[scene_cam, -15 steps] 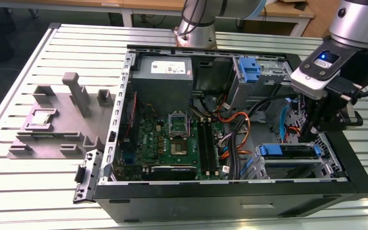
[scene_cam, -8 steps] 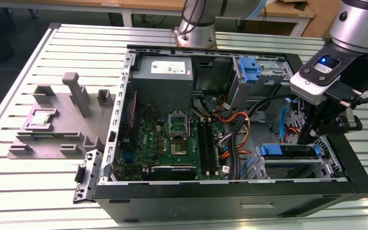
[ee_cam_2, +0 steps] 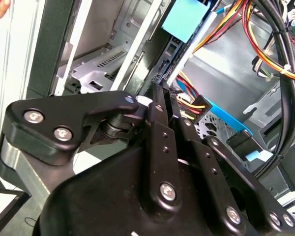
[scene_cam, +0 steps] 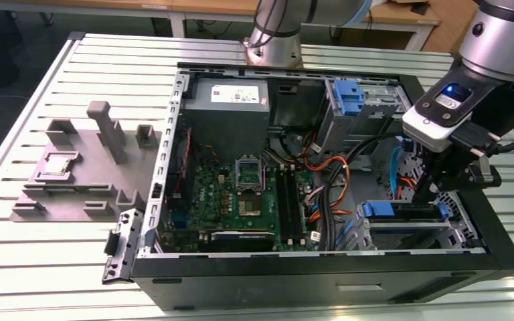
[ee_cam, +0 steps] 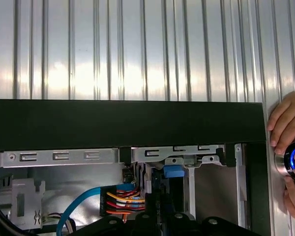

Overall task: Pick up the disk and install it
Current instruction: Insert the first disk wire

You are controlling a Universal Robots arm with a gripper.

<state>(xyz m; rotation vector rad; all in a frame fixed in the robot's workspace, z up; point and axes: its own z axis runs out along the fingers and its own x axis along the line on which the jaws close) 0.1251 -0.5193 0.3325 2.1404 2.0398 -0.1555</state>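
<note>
We are seeing the gripper (scene_cam: 447, 189) reaching into the case (scene_cam: 328, 277) by the drive bay (scene_cam: 409, 227), its jaws pressed together edge-on, the disk (ee_cam_2: 160, 64) mostly hidden behind them, a hand (ee_cam: 290, 147) cut off at the worktop (ee_cam: 137, 49) edge.

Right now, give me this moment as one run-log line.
arm: inside open computer case | claw: low at drive bay, exterior view's right | disk: edge-on under claw, uncertain | hand: on lit button

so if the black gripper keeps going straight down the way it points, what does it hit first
Probably the blue-framed drive carrier in the bay at the exterior view's right of the open black computer case; the gripper hangs just above it, though depth is unclear.
</note>
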